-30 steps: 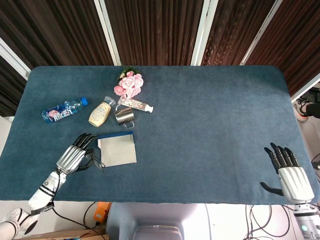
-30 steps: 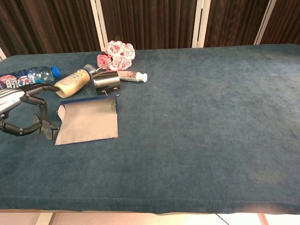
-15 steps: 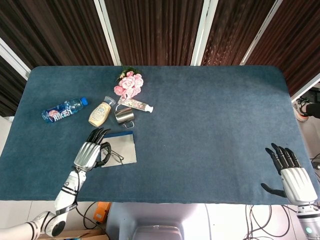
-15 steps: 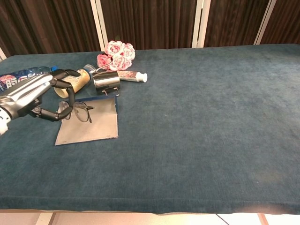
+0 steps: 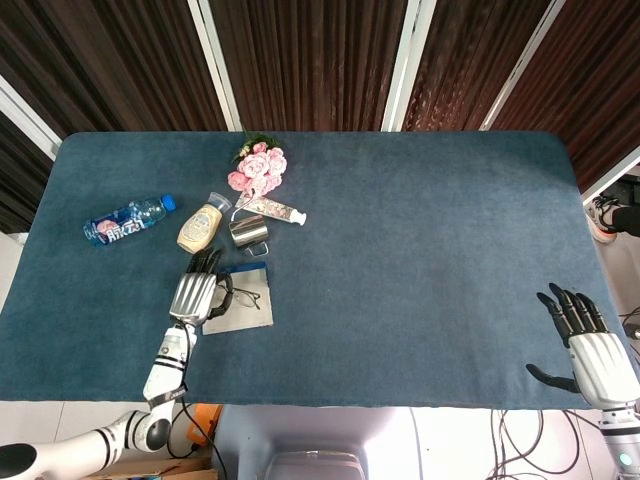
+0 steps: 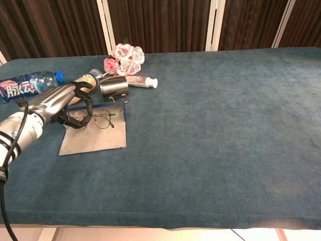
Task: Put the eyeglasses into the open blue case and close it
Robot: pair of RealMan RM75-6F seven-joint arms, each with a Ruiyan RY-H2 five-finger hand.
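Observation:
The open blue case [image 6: 95,136] [image 5: 243,311] lies flat on the table's left side, its grey lining facing up. My left hand [image 6: 67,103] [image 5: 197,292] holds the thin-framed eyeglasses [image 6: 98,119] [image 5: 247,296] by their left end, above the far part of the case lining. Whether the glasses touch the lining cannot be told. My right hand [image 5: 585,345] hovers open at the table's near right corner, far from the case, and shows only in the head view.
Just behind the case stand a steel cup [image 6: 113,86], a tan squeeze bottle [image 6: 86,80] lying down, a tube [image 6: 141,81], pink flowers [image 6: 124,58] and a water bottle [image 6: 27,85] at far left. The blue tablecloth [image 6: 215,125] stretches to the right.
My left hand has carried the eyeglasses rightward from beside the case to over its lining. The right hand has stayed in place.

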